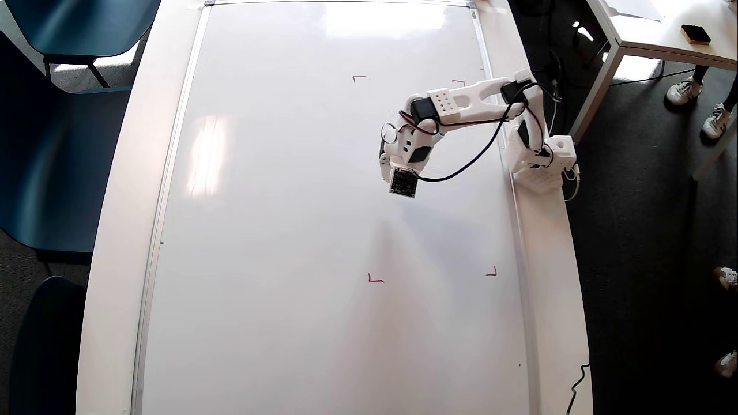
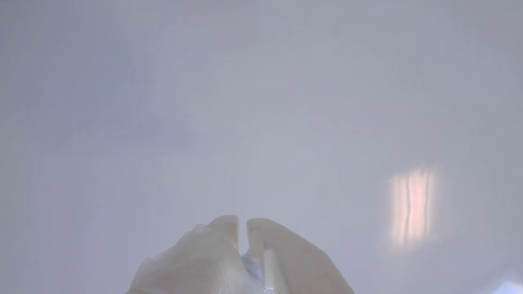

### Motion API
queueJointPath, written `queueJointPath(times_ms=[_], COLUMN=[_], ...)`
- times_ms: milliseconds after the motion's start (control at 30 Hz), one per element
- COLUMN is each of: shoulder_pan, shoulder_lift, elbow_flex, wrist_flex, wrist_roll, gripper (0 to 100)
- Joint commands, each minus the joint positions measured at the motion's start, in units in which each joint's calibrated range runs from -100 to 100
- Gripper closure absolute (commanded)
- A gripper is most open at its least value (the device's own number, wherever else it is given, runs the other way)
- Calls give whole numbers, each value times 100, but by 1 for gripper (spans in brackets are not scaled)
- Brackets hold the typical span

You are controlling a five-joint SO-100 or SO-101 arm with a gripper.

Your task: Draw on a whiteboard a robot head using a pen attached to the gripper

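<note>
White glossy whiteboard [image 1: 288, 230] fills the table, no drawing yet. Gripper [image 2: 242, 228], jaws nearly shut on something pale, maybe the pen, points down over the upper part between red corner marks [image 1: 375, 279].

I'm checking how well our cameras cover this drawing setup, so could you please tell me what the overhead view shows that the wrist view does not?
Only the overhead view shows the whole whiteboard with its four red corner marks, the white arm with its black cables, the blue chairs and the shoes of someone standing near a side table.

Only the wrist view shows the gripper close up, jaws nearly together, with something bluish between them and a pinkish reflection on the board.

Both show bare glossy white board, with no drawn lines visible.
</note>
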Motion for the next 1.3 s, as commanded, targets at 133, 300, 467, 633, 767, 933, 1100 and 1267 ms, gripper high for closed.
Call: queueJointPath(times_ms=[133,300,467,633,767,933,1100,1267], shoulder_pan=[11,33,48,48,48,48,48,56], shoulder_lift=[342,560,577,811,937,929,912,593], elbow_flex=[-364,-482,-445,-482,-491,-491,-391,163], wrist_flex=[-68,-68,-68,-68,-68,-7,27,10], wrist_roll=[-2,3,3,3,3,8,8,8], gripper=[99,99,99,99,99,99,99,99])
